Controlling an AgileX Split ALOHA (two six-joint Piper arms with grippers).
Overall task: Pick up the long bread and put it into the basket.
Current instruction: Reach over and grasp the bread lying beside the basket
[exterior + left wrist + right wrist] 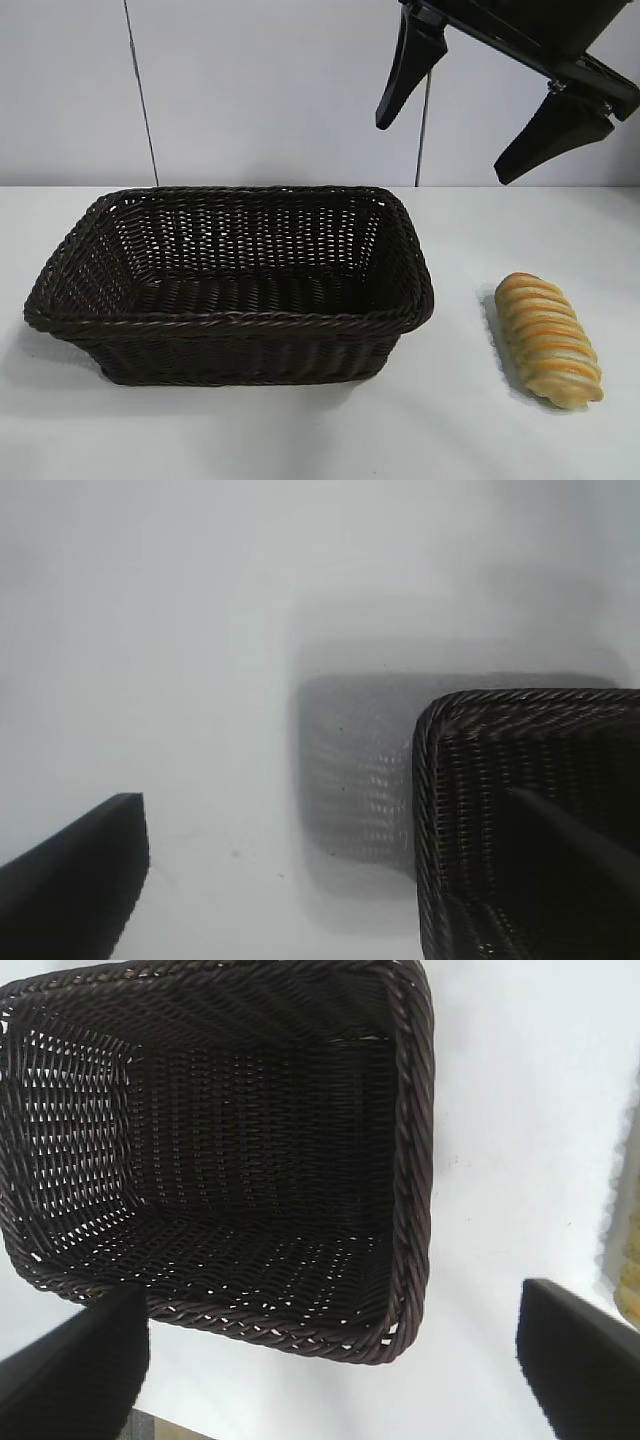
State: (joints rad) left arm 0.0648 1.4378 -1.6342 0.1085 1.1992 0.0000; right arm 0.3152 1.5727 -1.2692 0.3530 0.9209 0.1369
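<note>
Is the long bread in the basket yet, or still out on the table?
Out. The ridged golden-yellow long bread lies on the white table, beside the dark brown woven wicker basket, which is empty.

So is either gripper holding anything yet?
Nothing is held. The right gripper hangs open above the table; the bread lies untouched beside the empty basket. The left gripper is open too.

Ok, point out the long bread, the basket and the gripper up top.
long bread [548,340], exterior view, middle of its ridged top.
basket [230,322], exterior view, braided front rim.
right gripper [455,125], exterior view, the gap midway between its two open black fingertips.
</note>
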